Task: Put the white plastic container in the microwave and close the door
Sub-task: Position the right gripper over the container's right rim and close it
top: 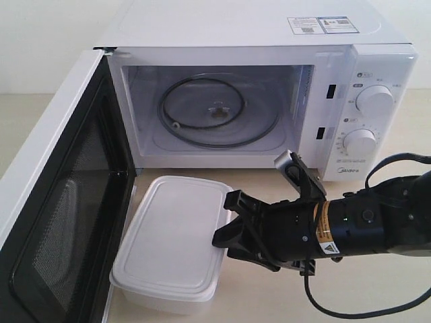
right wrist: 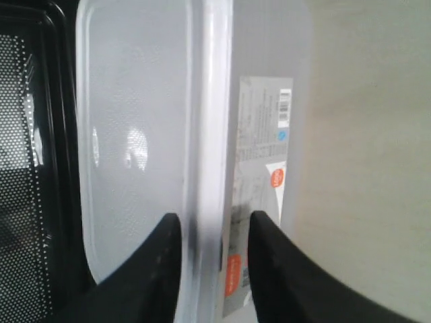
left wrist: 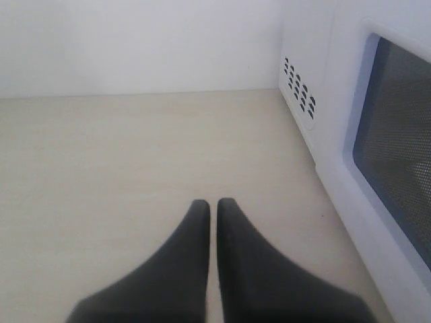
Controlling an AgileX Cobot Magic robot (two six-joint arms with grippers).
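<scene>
The white plastic container [top: 172, 235] lies flat on the table in front of the microwave [top: 269, 40], lid on. The door [top: 60, 202] is swung wide open to the left, and the glass turntable [top: 219, 111] inside is bare. My right gripper [top: 225, 232] is at the container's right side, part shut. In the right wrist view, my right gripper [right wrist: 215, 217] has its jaws astride the container [right wrist: 135, 134] rim, one finger over the lid, the other beside the labelled side [right wrist: 262, 134]. My left gripper [left wrist: 212, 202] is shut and holds nothing, over bare table beside the door's outer face [left wrist: 397, 134].
The door's black inner frame [right wrist: 27, 168] lies close along the container's left side. Two round dials [top: 374, 101] sit on the microwave's right panel. The right arm's cable [top: 363, 313] loops over the table at the front right. Vent holes [left wrist: 300, 87] mark the microwave's side wall.
</scene>
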